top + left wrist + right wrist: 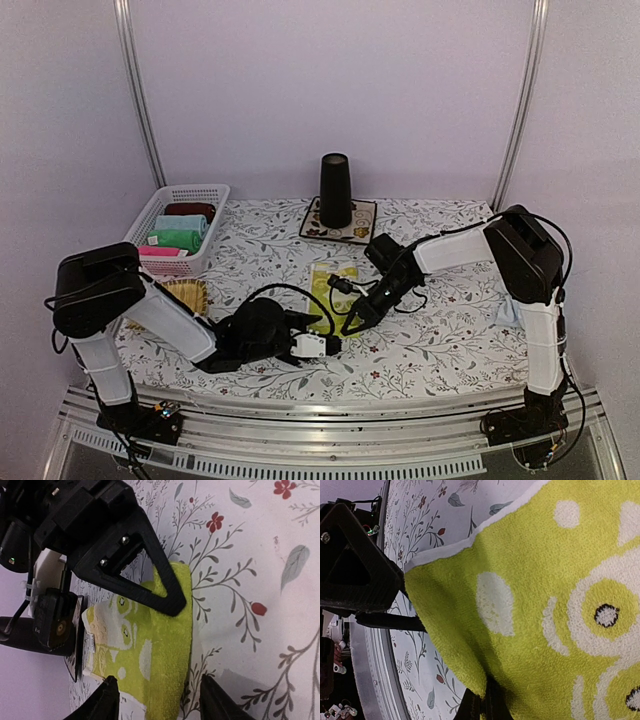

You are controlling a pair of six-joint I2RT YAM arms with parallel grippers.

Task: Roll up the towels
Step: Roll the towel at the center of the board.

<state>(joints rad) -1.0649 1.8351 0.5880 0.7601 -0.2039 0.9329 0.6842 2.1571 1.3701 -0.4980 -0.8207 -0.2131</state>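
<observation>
left gripper: jaws wide and empty, low over the worktop, facing the towel's near edge.
yellow-green towel: mid-worktop, mostly flat, near edge raised.
right gripper: pinched closed on that raised edge.

Top external: fixed, high up behind the arm bases, tilted down and forward. It takes in the whole desk and the back wall, all from far off.

Left wrist: rides on the left end effector, own fingertips at the bottom edge. It looks low across the desk, close on the yellow-green towel. The right end effector looms across the upper left.

Right wrist: nearer still. Towel fills most of the frame, own fingers at the bottom edge, left end effector at the left edge.

All three views share the same towel end. The top view shows it small, mid-desk.
</observation>
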